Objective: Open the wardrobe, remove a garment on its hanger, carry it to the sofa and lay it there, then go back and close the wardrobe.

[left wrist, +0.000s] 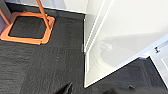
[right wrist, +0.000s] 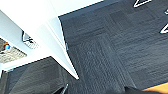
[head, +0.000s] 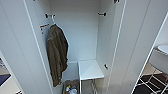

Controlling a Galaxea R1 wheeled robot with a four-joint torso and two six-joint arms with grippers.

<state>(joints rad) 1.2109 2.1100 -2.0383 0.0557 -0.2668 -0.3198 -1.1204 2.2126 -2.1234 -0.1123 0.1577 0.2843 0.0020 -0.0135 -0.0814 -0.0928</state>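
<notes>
I am facing the wardrobe [head: 82, 32], and both of its tall white doors are standing wide open, one swung out to each side of the head view. Inside, a dark olive-green jacket [head: 57, 56] is hanging against the left inner wall, drooping from a hook just below a small dark fitting [head: 48, 16]. A matching dark fitting [head: 102, 14] is sitting high on the right inner wall. Low in the compartment a white shelf [head: 90, 69] is jutting out, and beneath and beside it a basket [head: 71, 88] is holding some colourful small items I cannot identify. I am not making out the orange sweatshirt or its hanger among what is hanging here.

My left wrist camera is looking down on dark grey carpet [left wrist: 45, 67], with the lower edge of the open left door [left wrist: 120, 42] standing over it and an orange frame base [left wrist: 27, 27] resting on the floor well apart from the door. My right wrist camera is looking down on the same ribbed carpet [right wrist: 112, 50], with the bottom of the other open door [right wrist: 50, 32] close by and a corner of the basket beyond it.

Only dark slivers of my grippers are edging into the wrist views, but both are fully open and neither is carrying anything.
</notes>
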